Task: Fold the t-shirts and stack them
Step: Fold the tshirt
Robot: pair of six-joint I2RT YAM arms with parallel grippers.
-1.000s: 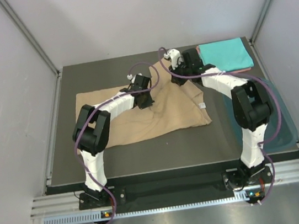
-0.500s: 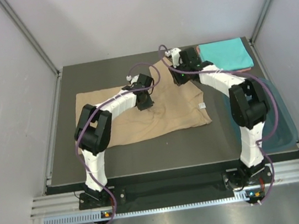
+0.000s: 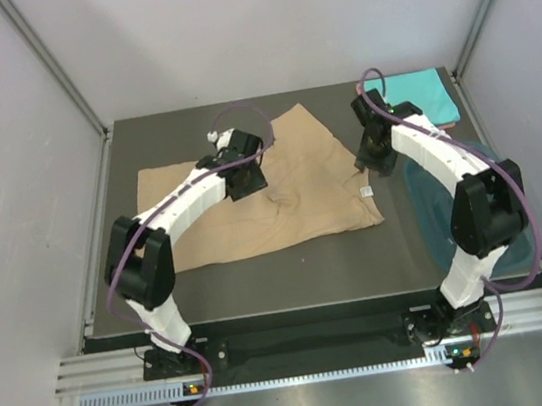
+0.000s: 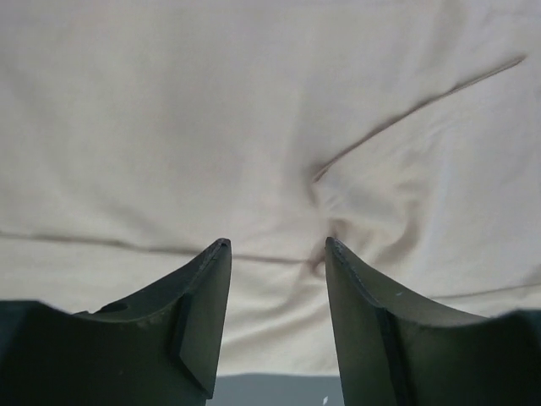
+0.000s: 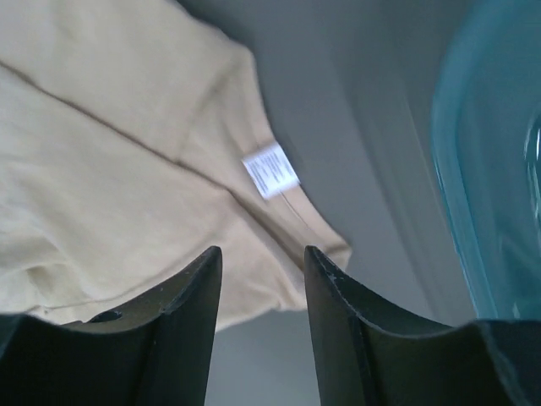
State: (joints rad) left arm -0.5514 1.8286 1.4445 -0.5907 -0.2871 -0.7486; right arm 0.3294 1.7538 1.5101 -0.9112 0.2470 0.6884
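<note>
A tan t-shirt lies spread and partly folded in the middle of the table, creased under my left gripper. My left gripper hovers over its upper middle, open, with tan cloth and a strip of grey table showing between the fingers. My right gripper is open above the shirt's right edge, near a white label, and grips nothing. A folded turquoise t-shirt lies at the back right, with a salmon-pink edge under it.
A dark teal plastic tub stands along the table's right edge, close to my right arm, and its rim fills the right of the right wrist view. The table is a dark mat ringed by grey walls.
Both grippers have opened and let go of the tan shirt, which now lies flatter. My right gripper has swung from the back centre to the shirt's right edge; the left shifted slightly left.
</note>
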